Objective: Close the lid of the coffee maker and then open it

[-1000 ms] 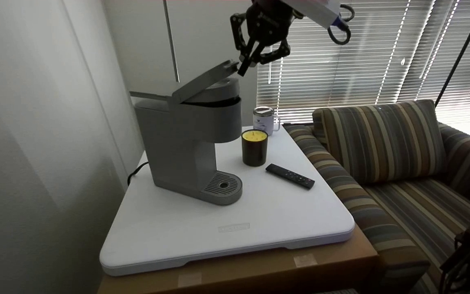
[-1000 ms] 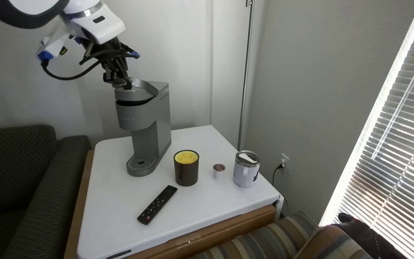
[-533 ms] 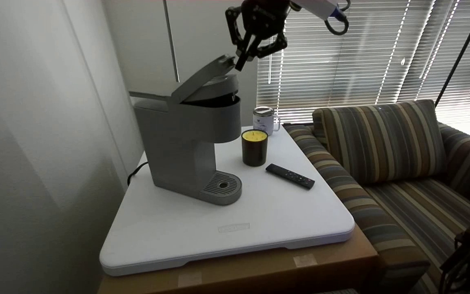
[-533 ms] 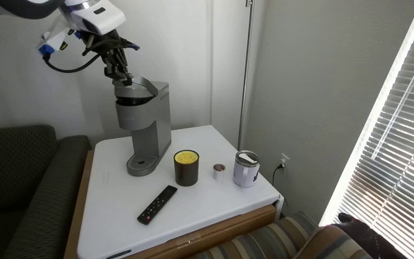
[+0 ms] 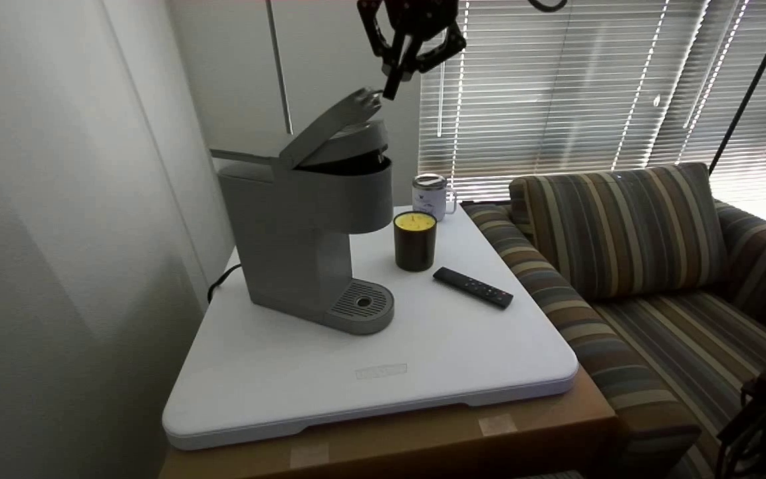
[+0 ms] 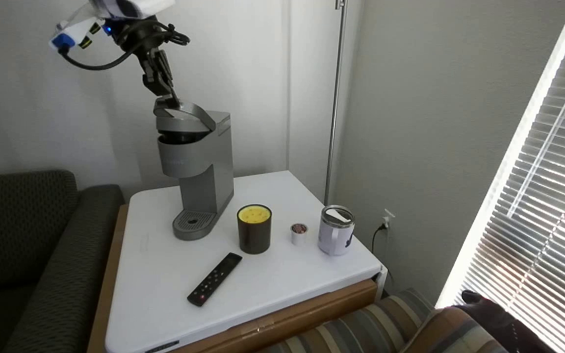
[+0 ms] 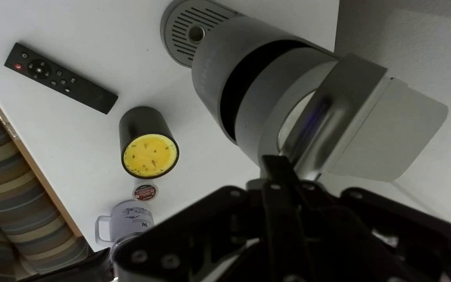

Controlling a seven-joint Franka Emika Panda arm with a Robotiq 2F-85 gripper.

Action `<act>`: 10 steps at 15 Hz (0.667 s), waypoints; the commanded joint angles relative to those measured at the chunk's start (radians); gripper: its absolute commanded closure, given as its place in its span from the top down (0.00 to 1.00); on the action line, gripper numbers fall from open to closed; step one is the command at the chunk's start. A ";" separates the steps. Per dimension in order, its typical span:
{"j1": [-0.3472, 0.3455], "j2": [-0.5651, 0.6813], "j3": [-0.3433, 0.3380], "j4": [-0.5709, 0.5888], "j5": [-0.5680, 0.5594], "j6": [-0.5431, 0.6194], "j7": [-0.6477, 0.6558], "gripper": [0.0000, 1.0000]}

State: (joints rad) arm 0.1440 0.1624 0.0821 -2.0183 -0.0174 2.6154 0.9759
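Both the pincer (image 5: pixel 394 88) and the lid (image 5: pixel 330 126) sit higher than a second ago, though over the last half second the pincer rises while the lid barely follows. The pincer is narrow, its fingers drawn together with nothing seen held between them. Just beside and below its fingertips is the lid's front edge, the lid part raised; whether they touch I cannot tell. Beneath the pincer the coffee maker (image 5: pixel 303 226) stands upright.

My reading is the opening step, with the lid pushed up by a fingertip rather than gripped. A tip that hooks only a sliver of the edge could slide off, leaving the lid to sag or stall partway. If it catches too firmly, more lift past the end of the lid's travel could tilt or drag the coffee maker. A topple forward would threaten the candle (image 5: pixel 415 245) and remote (image 5: pixel 473 287), both well below the pincer.
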 commanded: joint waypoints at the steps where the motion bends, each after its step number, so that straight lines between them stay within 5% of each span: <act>1: 0.021 0.026 -0.012 0.078 -0.031 -0.070 0.011 0.00; 10: 0.059 0.065 -0.016 0.139 -0.037 -0.095 0.049 0.00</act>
State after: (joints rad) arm 0.1849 0.2035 0.0828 -1.9132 -0.0284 2.5528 0.9829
